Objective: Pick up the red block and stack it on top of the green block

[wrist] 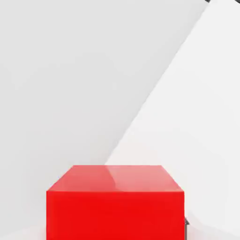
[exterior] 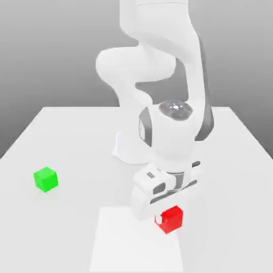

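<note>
The red block rests on the white table near the front, a little to the exterior view's right of centre. My gripper is lowered straight over it and shut on it, one white finger showing against the block's left face. Seen from the hand, the red block looms very close, its top and one side face in sight. The green block stands alone far off at the exterior view's left, well apart from the gripper.
The arm's white base stands at the table's middle, behind the gripper. A lighter square patch marks the table under the red block. The table's side edges slant in toward the back.
</note>
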### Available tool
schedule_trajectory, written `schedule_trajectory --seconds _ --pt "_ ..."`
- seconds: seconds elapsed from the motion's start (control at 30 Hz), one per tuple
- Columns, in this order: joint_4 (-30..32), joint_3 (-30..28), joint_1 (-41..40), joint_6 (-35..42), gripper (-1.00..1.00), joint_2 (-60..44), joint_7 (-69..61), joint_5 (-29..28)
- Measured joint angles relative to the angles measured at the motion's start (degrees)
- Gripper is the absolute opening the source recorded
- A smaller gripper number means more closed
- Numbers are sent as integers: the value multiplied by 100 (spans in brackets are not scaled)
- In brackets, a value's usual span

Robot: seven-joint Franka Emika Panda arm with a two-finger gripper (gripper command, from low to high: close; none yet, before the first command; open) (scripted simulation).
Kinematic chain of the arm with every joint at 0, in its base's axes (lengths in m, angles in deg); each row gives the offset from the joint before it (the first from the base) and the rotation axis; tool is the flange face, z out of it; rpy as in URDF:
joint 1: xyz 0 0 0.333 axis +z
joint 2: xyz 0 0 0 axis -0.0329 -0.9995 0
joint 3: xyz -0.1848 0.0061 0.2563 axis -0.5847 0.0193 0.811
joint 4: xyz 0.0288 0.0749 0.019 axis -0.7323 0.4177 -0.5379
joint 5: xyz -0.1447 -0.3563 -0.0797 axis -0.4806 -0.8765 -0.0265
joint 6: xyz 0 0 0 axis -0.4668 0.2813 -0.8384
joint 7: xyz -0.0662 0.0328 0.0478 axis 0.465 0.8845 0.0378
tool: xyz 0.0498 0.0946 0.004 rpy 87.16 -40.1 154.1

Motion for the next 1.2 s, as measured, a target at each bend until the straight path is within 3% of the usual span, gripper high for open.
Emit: schedule_trajectory --seconds 0.23,0.93,1.2 --pt "186 -13 -34 1080 -100 1268 -75 15" --pt "732 -3331 -3729 2003 -100 2858 -3580 -1811" --pt "773 -3761 -3442 1598 -100 2448 -4192 -1221"
